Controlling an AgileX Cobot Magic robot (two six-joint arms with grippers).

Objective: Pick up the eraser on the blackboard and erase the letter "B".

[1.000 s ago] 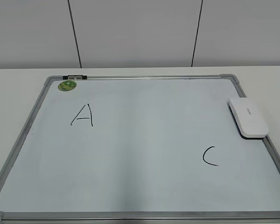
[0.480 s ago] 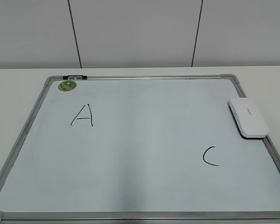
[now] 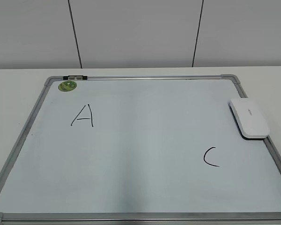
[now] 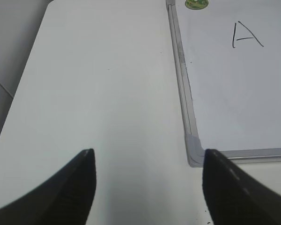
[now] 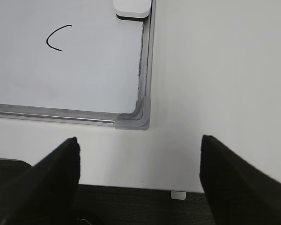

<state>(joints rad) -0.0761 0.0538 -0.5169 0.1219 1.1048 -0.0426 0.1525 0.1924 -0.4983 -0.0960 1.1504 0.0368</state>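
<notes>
The blackboard [image 3: 131, 187] lies flat on the white table, with a silver frame. It carries a black "A" [image 3: 83, 116] and a black "C" [image 3: 210, 156]; no letter "B" shows on it. The white eraser [image 3: 249, 118] lies on the board's right edge; its near end shows in the right wrist view [image 5: 132, 8]. My left gripper [image 4: 147, 157] is open and empty over the bare table, left of the board's near left corner [image 4: 195, 150]. My right gripper [image 5: 139, 143] is open and empty over the table's front edge, below the board's near right corner [image 5: 136, 117]. Neither gripper shows in the exterior view.
A small round green magnet [image 3: 67, 86] sits at the board's far left corner, next to a dark clip [image 3: 75, 77] on the frame. A grey panelled wall [image 3: 140, 33] stands behind the table. Dark floor [image 5: 131, 206] shows beyond the table's front edge.
</notes>
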